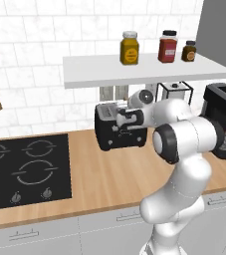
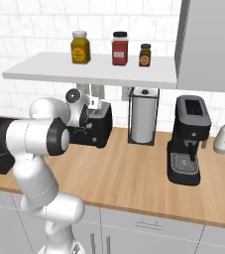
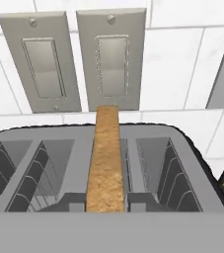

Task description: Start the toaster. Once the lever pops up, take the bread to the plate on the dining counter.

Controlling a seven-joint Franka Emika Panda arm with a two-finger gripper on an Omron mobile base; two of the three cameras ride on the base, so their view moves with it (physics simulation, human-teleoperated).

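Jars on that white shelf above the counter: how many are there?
3, all in a row on the shelf: a yellow jar at the left, a red jar in the middle, and a smaller brown jar at the right. None looks hidden.

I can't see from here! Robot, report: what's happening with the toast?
Gripper at the toaster, fingers hidden. Bread standing up out of a slot. Nothing blocking.

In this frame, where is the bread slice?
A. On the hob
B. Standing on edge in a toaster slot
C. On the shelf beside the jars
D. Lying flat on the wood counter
B: the hand view shows the bread standing on edge between the wire guides of the toaster.
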